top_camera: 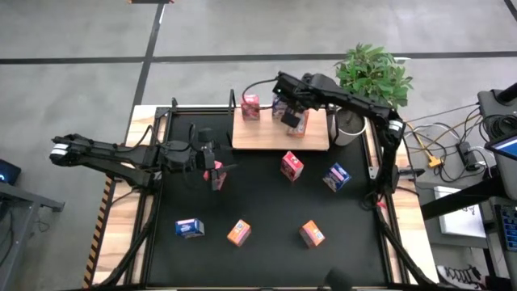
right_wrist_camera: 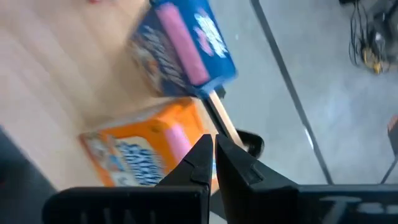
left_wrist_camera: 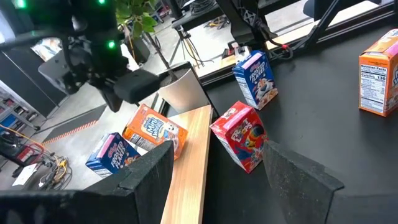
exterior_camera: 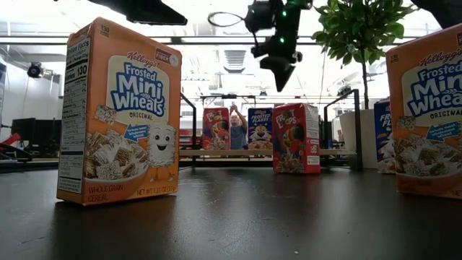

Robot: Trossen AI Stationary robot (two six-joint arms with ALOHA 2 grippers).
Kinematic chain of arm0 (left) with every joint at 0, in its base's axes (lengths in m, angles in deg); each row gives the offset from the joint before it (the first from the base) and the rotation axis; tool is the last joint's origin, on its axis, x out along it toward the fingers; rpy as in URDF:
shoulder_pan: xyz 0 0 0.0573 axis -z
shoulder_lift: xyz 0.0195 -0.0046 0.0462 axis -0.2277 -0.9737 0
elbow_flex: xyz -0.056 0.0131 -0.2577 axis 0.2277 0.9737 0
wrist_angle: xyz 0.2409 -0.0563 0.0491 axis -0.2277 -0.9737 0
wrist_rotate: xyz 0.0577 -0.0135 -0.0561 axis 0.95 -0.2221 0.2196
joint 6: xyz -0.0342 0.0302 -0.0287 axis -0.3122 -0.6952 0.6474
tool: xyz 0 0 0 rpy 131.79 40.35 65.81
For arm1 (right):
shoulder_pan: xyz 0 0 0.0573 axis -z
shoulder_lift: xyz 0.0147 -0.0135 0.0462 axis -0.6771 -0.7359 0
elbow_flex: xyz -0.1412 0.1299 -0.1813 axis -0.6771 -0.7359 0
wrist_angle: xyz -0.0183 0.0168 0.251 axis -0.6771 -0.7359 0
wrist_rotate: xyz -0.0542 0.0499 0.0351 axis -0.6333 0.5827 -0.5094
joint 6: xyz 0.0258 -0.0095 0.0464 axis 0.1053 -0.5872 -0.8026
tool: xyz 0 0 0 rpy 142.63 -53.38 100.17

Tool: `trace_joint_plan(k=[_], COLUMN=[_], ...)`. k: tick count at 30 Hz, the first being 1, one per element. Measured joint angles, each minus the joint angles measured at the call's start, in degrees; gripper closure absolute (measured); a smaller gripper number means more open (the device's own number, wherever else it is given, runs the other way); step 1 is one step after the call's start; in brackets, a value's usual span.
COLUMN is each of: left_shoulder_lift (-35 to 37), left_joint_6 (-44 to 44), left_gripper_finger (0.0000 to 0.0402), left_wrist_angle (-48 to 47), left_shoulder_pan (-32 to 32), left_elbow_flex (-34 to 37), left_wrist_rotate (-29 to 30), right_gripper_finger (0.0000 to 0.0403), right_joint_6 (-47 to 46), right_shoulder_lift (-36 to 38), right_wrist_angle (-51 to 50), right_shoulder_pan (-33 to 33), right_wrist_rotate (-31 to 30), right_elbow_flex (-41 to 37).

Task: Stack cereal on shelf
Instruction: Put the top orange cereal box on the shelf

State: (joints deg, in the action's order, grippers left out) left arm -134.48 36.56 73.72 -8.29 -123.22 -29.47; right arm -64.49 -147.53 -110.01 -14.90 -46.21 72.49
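The shelf [top_camera: 266, 136] is a light-wood board at the table's far edge. On it stand a red cereal box [top_camera: 251, 107], a blue one [right_wrist_camera: 186, 43] and an orange one [right_wrist_camera: 143, 152]. My right gripper [right_wrist_camera: 214, 152] hangs shut just above the orange box, clear of it in the low view [exterior_camera: 278, 68]. My left gripper [left_wrist_camera: 217, 155] is raised over the table's left middle [top_camera: 220, 166], open, with nothing between its fingers. A red box [top_camera: 216, 176] shows partly beneath it. Several more boxes stand on the black table.
Loose on the table are a red box [top_camera: 292, 166], a blue box [top_camera: 337, 176], another blue box [top_camera: 189, 228] and two orange boxes [top_camera: 238, 233] [top_camera: 311, 233]. A potted plant [top_camera: 373, 73] stands at the shelf's right end. Black frame bars run along the table's sides.
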Motion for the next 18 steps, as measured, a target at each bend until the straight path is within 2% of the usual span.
trace_joint_plan(k=[6, 18], left_shoulder_lift=[0.0, 0.0], left_joint_6=[0.0, 0.0], left_gripper_finger=[0.0171, 0.0171], left_wrist_angle=[0.0, 0.0], left_shoulder_pan=[0.0, 0.0], left_elbow_flex=[0.0, 0.0], left_wrist_rotate=[0.0, 0.0], right_gripper_finger=[0.0394, 0.0394], right_joint_6=[0.1, -0.3], right_shoulder_lift=[-0.4, -0.4], right_wrist_angle=[0.1, -0.1], right_shoulder_pan=[2.7, 2.0], right_wrist_rotate=[3.0, 7.4], right_elbow_flex=[-3.4, -4.2])
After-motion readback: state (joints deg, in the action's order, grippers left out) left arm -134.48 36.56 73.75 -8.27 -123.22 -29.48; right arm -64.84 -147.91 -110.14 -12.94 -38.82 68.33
